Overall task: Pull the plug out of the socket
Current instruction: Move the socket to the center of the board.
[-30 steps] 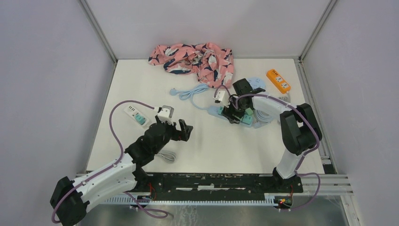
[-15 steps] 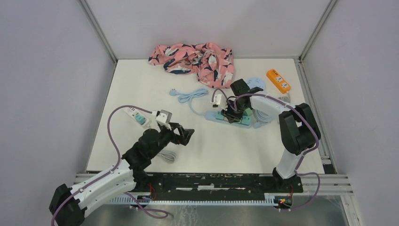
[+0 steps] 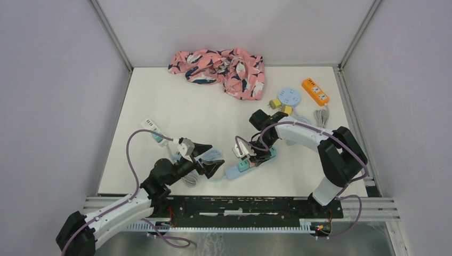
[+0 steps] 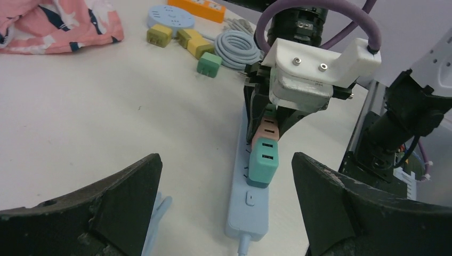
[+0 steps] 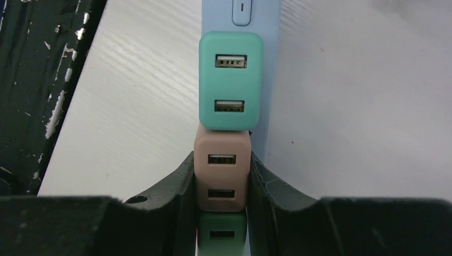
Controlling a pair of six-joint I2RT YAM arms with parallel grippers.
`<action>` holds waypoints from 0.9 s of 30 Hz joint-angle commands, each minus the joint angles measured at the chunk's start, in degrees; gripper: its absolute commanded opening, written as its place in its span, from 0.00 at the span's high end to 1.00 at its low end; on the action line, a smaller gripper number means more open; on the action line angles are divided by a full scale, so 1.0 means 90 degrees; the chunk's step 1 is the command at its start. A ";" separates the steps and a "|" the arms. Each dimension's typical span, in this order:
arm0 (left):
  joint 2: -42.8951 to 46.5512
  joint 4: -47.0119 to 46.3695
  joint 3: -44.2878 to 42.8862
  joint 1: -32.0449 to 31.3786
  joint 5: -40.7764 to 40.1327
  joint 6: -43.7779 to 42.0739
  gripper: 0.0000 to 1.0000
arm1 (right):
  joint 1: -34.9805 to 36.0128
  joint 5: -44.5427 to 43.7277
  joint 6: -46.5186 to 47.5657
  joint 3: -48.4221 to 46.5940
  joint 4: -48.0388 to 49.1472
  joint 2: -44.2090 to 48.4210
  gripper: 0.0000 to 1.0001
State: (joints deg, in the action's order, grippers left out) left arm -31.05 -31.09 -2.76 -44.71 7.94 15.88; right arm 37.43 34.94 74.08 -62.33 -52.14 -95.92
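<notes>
Dragged nearer me since a second ago, the blue power strip [image 3: 231,172] still seats the pink plug [image 5: 221,173], which my right gripper [image 5: 221,160] clamps. My left gripper [image 4: 225,165] gapes wide, facing it.

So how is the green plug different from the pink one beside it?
The teal-green two-port USB plug stands free; the dusty-pink two-port USB plug is squeezed between the right arm's black fingers. The teal-green one sits nearer the push button of the light-blue plastic power strip; the pink one is one place further from it. Both are boxy and plugged into that strip.
</notes>
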 commanded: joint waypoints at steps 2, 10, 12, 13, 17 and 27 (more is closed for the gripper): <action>-0.0501 -0.1241 0.0105 -0.0008 0.0772 -0.0524 0.04 | 0.0339 0.0341 0.0014 -0.0093 0.0176 0.0175 0.72; -0.0773 -0.1291 0.0154 -0.0102 0.0744 -0.0798 0.05 | 0.0294 -0.0022 -0.0536 -0.0417 0.0035 0.0213 0.28; -0.0818 -0.1322 0.0179 -0.0194 0.0724 -0.0903 0.05 | 0.0110 0.0337 -0.0379 -0.0518 -0.0288 0.0389 0.16; -0.0846 -0.1344 0.0187 -0.0266 0.0699 -0.0977 0.05 | -0.0004 0.0509 -0.0268 -0.0553 -0.0462 0.0492 0.12; -0.1062 -0.1449 0.0176 -0.0804 0.0362 -0.1469 0.04 | -0.0490 0.1242 0.0174 -0.0573 -0.0953 0.0959 0.00; -0.2723 -0.1672 -0.0264 -0.2112 -0.0856 -0.2805 0.04 | -0.1607 0.3445 0.0747 -0.0327 -0.1795 0.1511 0.00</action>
State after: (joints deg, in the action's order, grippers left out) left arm -50.96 -41.28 -1.98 -61.95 5.85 -1.23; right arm 24.95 53.87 73.91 -65.08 -60.25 -81.45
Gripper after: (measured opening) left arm 0.959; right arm 0.997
